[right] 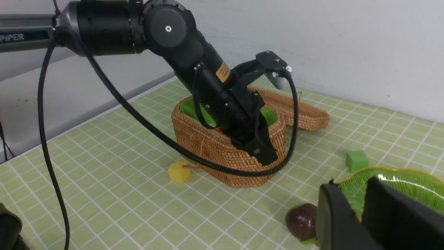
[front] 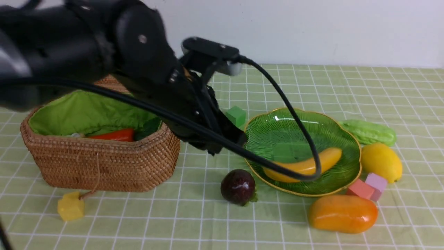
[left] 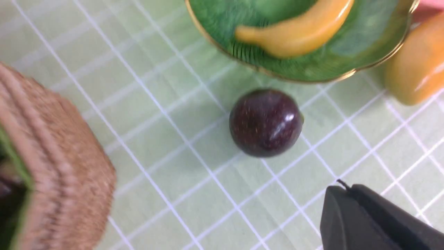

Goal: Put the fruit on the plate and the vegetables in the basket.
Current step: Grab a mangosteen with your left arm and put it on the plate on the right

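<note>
My left gripper [front: 222, 146] hangs shut and empty between the wicker basket [front: 104, 163] and the green plate [front: 274, 130], above the cloth. In the left wrist view its closed tips [left: 341, 187] sit short of the round purple fruit [left: 265, 121]. A banana [front: 305, 165] lies on the plate. The purple fruit [front: 238, 186], mango [front: 342, 213] and lemon [front: 381, 161] rest on the cloth around it. The gourd [front: 369, 132] lies behind the plate. A carrot [front: 114, 134] and a dark piece lie in the basket. My right gripper [right: 350, 185] stands slightly open, empty, high above the table.
A green cube [front: 236, 115] sits behind the plate. Two pink cubes [front: 367, 187] lie between lemon and mango. The basket's yellow block [front: 70, 206] rests on the cloth in front. The basket lid [right: 305, 114] lies open behind. The left arm's cable loops over the plate.
</note>
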You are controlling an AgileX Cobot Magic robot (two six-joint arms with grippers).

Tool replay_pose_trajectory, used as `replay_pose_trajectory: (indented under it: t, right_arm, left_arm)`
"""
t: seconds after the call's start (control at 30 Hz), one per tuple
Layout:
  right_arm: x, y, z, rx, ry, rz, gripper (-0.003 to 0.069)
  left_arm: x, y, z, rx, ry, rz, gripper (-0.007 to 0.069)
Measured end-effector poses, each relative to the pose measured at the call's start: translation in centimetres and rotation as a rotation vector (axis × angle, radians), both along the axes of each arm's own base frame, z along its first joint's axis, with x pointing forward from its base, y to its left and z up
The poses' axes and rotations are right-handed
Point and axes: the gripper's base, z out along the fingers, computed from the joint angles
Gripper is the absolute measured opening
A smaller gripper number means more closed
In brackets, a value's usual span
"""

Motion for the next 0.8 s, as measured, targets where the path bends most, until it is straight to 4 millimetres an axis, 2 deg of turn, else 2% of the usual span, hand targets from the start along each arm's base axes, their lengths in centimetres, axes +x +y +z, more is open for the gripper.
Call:
replay_pose_trajectory:
  t: [0.1,0.2,0.33,0.5,0.57,0.67,0.8]
  right_arm:
    - [0.0,-0.1,-0.2,-0.01,0.023,-0.013,0.0141]
    - [0.0,-0.1,-0.3,-0.012,0.033,-0.014,0.0143]
    - [0.0,-0.1,-0.4,-0.013,0.048,-0.012,0.0145]
    - [0.0,-0.1,-0.5,-0.025,0.052,-0.014,0.0146]
    - [0.0,-0.2,-0.5,-0.028,0.052,-0.017,0.0148]
    - [0.0,-0.2,-0.5,-0.031,0.053,-0.018,0.0149]
    - [0.0,-0.2,-0.5,-0.031,0.053,-0.019,0.0147]
  left_arm:
    - [0.9,-2.5,-3.0,0.107,0.091,-0.003,0.0015]
    - [1.9,-4.3,-4.9,0.154,0.149,-0.006,0.0118]
    - [3.4,-5.6,-6.2,0.156,0.16,0.009,0.0302]
    - [4.3,-6.2,-7.5,0.162,0.164,0.012,0.0489]
    - [4.6,-6.5,-8.8,0.176,0.175,0.01,0.0552]
    - [5.2,-6.8,-10.0,0.191,0.157,0.006,0.0595]
    - [5.8,-7.0,-11.0,0.193,0.129,0.003,0.0607]
